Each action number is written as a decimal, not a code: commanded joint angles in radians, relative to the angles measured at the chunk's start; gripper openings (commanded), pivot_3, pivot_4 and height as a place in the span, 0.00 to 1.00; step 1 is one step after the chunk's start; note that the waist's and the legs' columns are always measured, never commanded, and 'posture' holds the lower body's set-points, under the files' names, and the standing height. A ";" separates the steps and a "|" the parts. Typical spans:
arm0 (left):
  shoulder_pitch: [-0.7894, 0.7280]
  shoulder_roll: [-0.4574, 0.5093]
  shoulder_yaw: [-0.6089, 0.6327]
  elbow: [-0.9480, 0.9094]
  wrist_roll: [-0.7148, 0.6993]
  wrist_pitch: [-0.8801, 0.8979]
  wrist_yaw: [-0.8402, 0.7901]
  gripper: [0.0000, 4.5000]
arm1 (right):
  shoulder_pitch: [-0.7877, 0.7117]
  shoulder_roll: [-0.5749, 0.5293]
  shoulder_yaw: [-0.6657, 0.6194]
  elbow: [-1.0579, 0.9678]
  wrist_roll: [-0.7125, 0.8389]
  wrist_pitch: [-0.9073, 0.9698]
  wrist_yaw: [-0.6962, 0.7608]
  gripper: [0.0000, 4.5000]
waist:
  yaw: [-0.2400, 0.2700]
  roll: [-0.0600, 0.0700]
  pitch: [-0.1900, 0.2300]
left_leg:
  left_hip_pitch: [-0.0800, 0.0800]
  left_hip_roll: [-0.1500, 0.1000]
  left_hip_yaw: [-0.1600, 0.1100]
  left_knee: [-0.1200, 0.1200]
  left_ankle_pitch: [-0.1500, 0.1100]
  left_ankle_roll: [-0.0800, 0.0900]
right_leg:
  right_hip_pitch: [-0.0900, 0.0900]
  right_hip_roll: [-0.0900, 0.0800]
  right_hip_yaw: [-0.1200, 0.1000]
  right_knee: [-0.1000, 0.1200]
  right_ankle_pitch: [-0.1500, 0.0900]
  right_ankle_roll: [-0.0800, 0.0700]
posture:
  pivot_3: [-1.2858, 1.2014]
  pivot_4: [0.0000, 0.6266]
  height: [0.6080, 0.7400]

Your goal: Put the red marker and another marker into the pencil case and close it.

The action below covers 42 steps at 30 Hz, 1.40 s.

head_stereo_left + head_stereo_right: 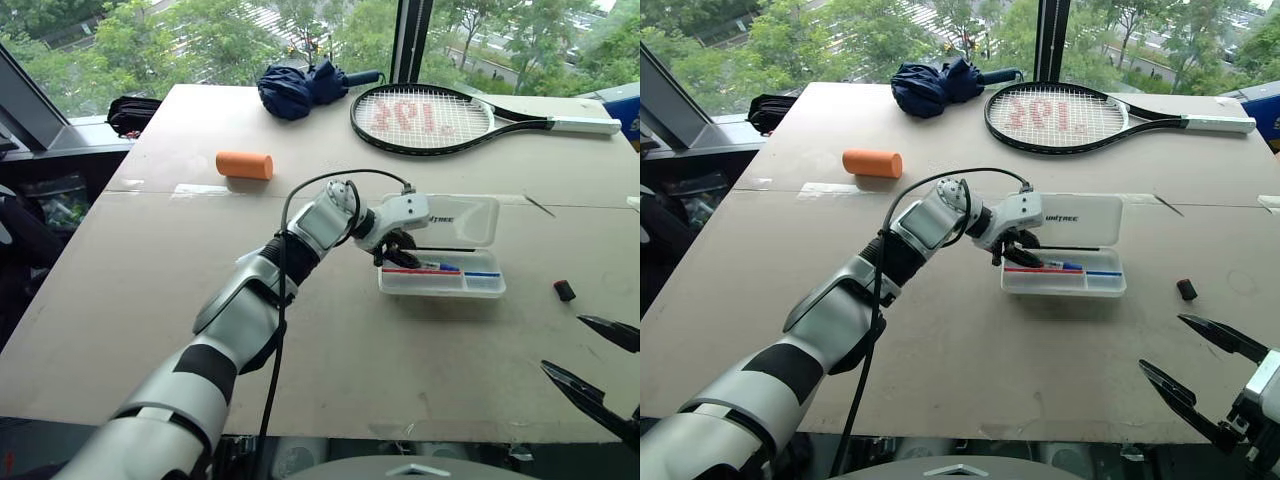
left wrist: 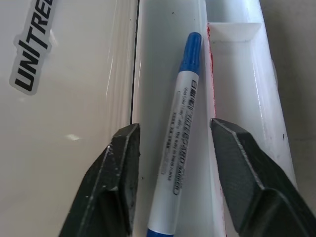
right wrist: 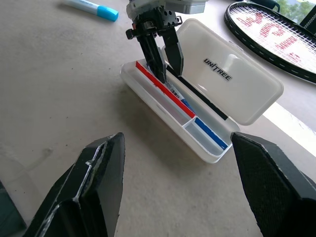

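The white pencil case point(image 1: 487, 287) lies open on the table, its lid point(image 1: 465, 218) with "UNITREE" lettering folded back. A red strip runs along its inner divider. A white marker with blue caps point(image 2: 183, 106) lies in the long compartment behind it. My left gripper point(image 1: 396, 257) reaches down into the case's left end, open, one finger on each side of the blue-capped marker without gripping it. Blue point(image 3: 209, 133) and black point(image 3: 200, 98) lines also mark the case. My right gripper point(image 1: 1192, 368) hovers open at the table's near right edge, holding nothing.
An orange cylinder point(image 1: 244, 165) lies at the middle left of the table. A tennis racket point(image 1: 430, 118) and a folded navy umbrella point(image 1: 300, 88) lie at the far edge. A small black cap point(image 1: 565, 290) sits right of the case. A blue-capped stick point(image 3: 91, 7) lies on the table in the right wrist view.
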 commanded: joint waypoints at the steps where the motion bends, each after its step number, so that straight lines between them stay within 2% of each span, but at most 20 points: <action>1: 0.037 0.142 0.122 -0.226 -0.086 0.141 -0.079 0.50 | -0.075 -0.086 0.067 -0.017 0.079 0.110 -0.100 0.76 | -0.007 0.000 0.000 | 0.000 0.000 -0.001 0.000 0.000 0.000 | 0.000 0.000 0.000 0.001 0.000 0.000 | 0.52 0.24 0.94; 3: 0.096 0.247 0.176 -0.360 -0.134 0.250 -0.098 0.50 | -0.176 -0.129 0.132 -0.013 0.172 0.160 -0.182 0.76 | -0.037 0.002 0.001 | 0.002 0.003 0.000 -0.001 0.000 0.000 | 0.000 0.000 0.001 0.001 0.000 0.000 | 0.52 0.24 0.94; 4: 0.119 0.283 0.199 -0.404 -0.151 0.295 -0.092 0.50 | -0.215 -0.148 0.159 -0.020 0.181 0.178 -0.212 0.76 | -0.037 0.004 0.000 | 0.004 0.007 0.001 -0.001 0.000 0.000 | 0.000 0.001 0.003 0.002 0.000 -0.001 | 0.52 0.24 0.94; 6: 0.166 0.345 0.242 -0.479 -0.174 0.342 -0.076 0.51 | -0.272 -0.184 0.212 -0.037 0.165 0.206 -0.245 0.87 | -0.021 0.007 0.001 | 0.003 0.006 -0.002 -0.001 0.000 0.000 | 0.000 0.001 0.001 0.003 0.000 0.000 | 0.52 0.24 0.94; 7: 0.226 0.424 0.299 -0.498 -0.173 0.343 -0.064 0.51 | -0.337 -0.202 0.280 -0.043 0.169 0.210 -0.257 0.90 | -0.017 0.006 0.001 | 0.003 0.006 -0.003 -0.001 0.000 0.000 | 0.000 0.001 0.000 0.003 0.000 0.000 | 0.52 0.24 0.94; 8: 0.297 0.505 0.348 -0.513 -0.165 0.288 -0.075 0.51 | -0.389 -0.225 0.338 -0.043 0.169 0.213 -0.251 1.00 | -0.028 0.006 0.002 | 0.002 0.004 -0.004 -0.001 0.000 0.000 | 0.000 0.001 -0.001 0.003 0.000 0.000 | 0.52 0.24 0.94; 10: 0.400 0.614 0.427 -0.514 -0.176 0.235 -0.084 0.51 | -0.475 -0.254 0.427 -0.029 0.184 0.225 -0.238 1.00 | -0.032 0.006 0.003 | 0.003 0.006 -0.002 -0.002 0.000 0.000 | -0.001 0.001 0.002 0.003 0.000 -0.001 | 0.52 0.24 0.94; 13: 0.464 0.671 0.436 -0.473 -0.150 0.131 -0.073 0.51 | -0.549 -0.269 0.497 -0.007 0.177 0.233 -0.232 1.00 | -0.013 0.004 0.003 | 0.002 0.007 -0.004 -0.001 0.000 0.000 | -0.002 0.002 -0.001 0.003 0.000 0.000 | 0.52 0.24 0.94; 16: 0.486 0.675 0.435 -0.420 -0.139 0.089 -0.054 0.51 | -0.593 -0.270 0.541 0.002 0.151 0.227 -0.227 1.00 | 0.025 0.003 0.003 | 0.001 0.001 -0.007 0.001 0.000 0.000 | 0.002 -0.003 -0.005 0.001 0.000 0.000 | 0.52 0.24 0.94; 18: 0.497 0.675 0.408 -0.389 -0.104 0.014 -0.051 0.51 | -0.597 -0.271 0.553 0.004 0.149 0.229 -0.213 1.00 | 0.031 0.002 0.004 | 0.000 -0.001 -0.008 0.003 0.000 0.000 | 0.004 -0.005 -0.006 0.000 0.000 0.000 | 0.52 0.24 0.94; 24: 0.443 0.566 0.317 -0.192 0.008 -0.121 0.011 0.51 | -0.570 -0.262 0.558 -0.004 0.109 0.212 -0.195 1.00 | 0.029 0.001 0.003 | 0.001 -0.004 -0.009 0.003 0.000 0.000 | 0.005 -0.006 -0.006 0.000 0.000 0.000 | 0.52 0.24 0.94; 27: 0.436 0.548 0.301 -0.137 0.033 -0.175 0.001 0.32 | -0.523 -0.252 0.526 -0.017 0.100 0.204 -0.187 1.00 | 0.027 0.002 0.001 | 0.001 -0.004 -0.010 0.003 0.000 0.000 | 0.005 -0.005 -0.008 0.002 0.000 0.000 | 0.52 0.24 0.94; 28: 0.434 0.545 0.302 -0.130 0.032 -0.185 -0.013 0.20 | -0.506 -0.247 0.514 -0.020 0.099 0.200 -0.188 1.00 | 0.027 0.003 0.001 | 0.002 -0.004 -0.011 0.003 0.000 0.000 | 0.005 -0.005 -0.008 0.002 0.000 0.000 | 0.52 0.24 0.94; 29: 0.430 0.542 0.312 -0.129 0.021 -0.183 -0.024 0.16 | -0.492 -0.244 0.505 -0.022 0.096 0.195 -0.187 1.00 | 0.027 0.003 0.001 | 0.002 -0.004 -0.011 0.003 0.000 0.000 | 0.005 -0.005 -0.008 0.002 0.000 0.000 | 0.52 0.24 0.94; 33: 0.417 0.544 0.358 -0.192 -0.054 -0.139 -0.094 0.17 | -0.441 -0.223 0.468 -0.023 0.083 0.181 -0.186 1.00 | 0.025 0.004 0.001 | 0.002 -0.003 -0.011 0.003 0.000 0.000 | 0.006 -0.005 -0.008 0.002 0.000 0.000 | 0.52 0.24 0.94; 37: 0.408 0.541 0.346 -0.394 -0.136 0.001 -0.160 0.17 | -0.362 -0.186 0.392 -0.022 0.081 0.164 -0.179 1.00 | 0.023 0.002 0.002 | 0.000 -0.002 -0.012 0.003 0.000 0.000 | 0.006 -0.005 -0.010 0.002 0.000 0.000 | 0.52 0.24 0.94; 40: 0.355 0.442 0.294 -0.624 -0.199 0.180 -0.106 0.17 | -0.222 -0.123 0.265 -0.021 0.055 0.118 -0.126 1.00 | 0.033 0.002 0.002 | -0.002 -0.002 -0.015 0.004 0.000 0.000 | 0.005 -0.006 -0.012 0.001 0.000 0.002 | 0.52 0.24 0.94; 42: 0.310 0.389 0.268 -0.687 -0.236 0.300 -0.087 0.17 | -0.164 -0.093 0.215 -0.021 0.043 0.086 -0.096 1.00 | 0.030 0.003 0.001 | -0.006 -0.003 -0.018 0.008 0.000 0.000 | 0.005 -0.006 -0.015 0.001 -0.001 0.002 | 0.52 0.24 0.94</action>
